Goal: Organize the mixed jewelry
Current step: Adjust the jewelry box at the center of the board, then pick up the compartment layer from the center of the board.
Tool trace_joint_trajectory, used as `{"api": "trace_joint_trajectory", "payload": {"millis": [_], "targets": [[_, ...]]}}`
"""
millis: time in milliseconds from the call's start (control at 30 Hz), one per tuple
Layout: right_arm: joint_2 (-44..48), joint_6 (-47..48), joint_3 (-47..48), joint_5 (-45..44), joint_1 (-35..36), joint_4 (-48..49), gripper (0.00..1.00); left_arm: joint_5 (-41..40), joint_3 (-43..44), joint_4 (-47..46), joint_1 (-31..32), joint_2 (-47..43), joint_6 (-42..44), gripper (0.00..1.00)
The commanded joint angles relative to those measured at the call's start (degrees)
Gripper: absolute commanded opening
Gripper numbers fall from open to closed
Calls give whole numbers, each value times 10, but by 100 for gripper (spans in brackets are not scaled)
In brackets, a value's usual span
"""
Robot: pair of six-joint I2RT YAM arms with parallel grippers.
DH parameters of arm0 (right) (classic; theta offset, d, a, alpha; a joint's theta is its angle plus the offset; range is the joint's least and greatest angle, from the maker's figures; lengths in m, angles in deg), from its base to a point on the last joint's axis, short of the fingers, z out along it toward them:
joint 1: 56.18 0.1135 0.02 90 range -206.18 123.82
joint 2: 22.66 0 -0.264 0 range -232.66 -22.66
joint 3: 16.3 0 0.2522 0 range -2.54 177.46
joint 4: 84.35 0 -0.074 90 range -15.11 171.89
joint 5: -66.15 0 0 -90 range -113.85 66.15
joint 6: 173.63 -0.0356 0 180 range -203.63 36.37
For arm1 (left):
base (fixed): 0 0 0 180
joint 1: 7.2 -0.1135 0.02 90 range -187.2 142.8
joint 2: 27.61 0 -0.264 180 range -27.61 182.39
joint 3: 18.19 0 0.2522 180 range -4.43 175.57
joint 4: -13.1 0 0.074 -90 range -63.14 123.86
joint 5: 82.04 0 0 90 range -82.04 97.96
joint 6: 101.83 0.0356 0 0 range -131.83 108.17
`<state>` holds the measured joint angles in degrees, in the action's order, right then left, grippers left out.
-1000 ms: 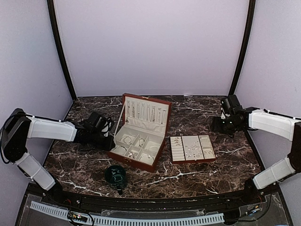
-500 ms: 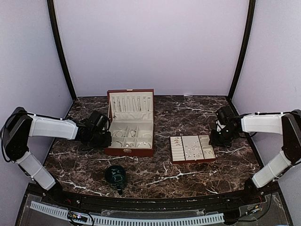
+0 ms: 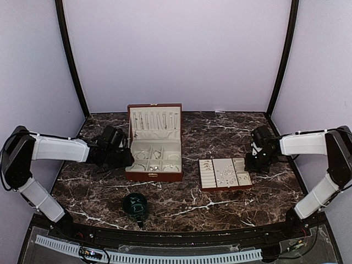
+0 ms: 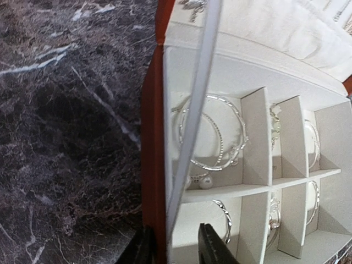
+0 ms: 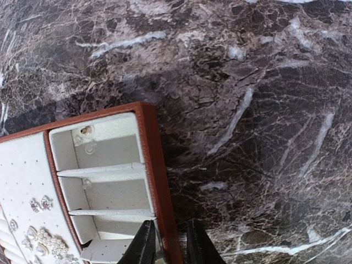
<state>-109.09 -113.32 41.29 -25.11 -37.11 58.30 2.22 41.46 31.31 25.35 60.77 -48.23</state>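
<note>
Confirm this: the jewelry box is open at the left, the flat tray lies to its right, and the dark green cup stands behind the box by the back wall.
One error: the dark green cup stands in front of the jewelry box, nearer the arm bases, not by the back wall. The top external view shows it. The box is open at the left, and the flat tray lies to its right.

White arm links [image 3: 58,149], black joints, seemingly black end effectors.

Glossy dark marble table [image 3: 220,198], shiny silvery jewelry [image 4: 212,132], matt cream padding [image 4: 220,77]

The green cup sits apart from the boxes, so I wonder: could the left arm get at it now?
Probably yes: the green cup stands alone on bare marble, though the left fingers straddle the jewelry box wall.
</note>
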Motion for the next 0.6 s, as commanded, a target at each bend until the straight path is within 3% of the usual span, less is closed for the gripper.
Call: {"api": "trace_joint_trajectory", "payload": {"millis": [0, 367, 567], "targets": [[-16, 7, 8, 0, 1, 16, 17, 22, -13, -42, 0, -50, 13, 35], [1, 12, 18, -2, 4, -3, 0, 5, -32, -3, -9, -106, 22, 48], [23, 2, 45, -10, 19, -42, 0, 23, -40, 0, -24, -131, 23, 53]]}}
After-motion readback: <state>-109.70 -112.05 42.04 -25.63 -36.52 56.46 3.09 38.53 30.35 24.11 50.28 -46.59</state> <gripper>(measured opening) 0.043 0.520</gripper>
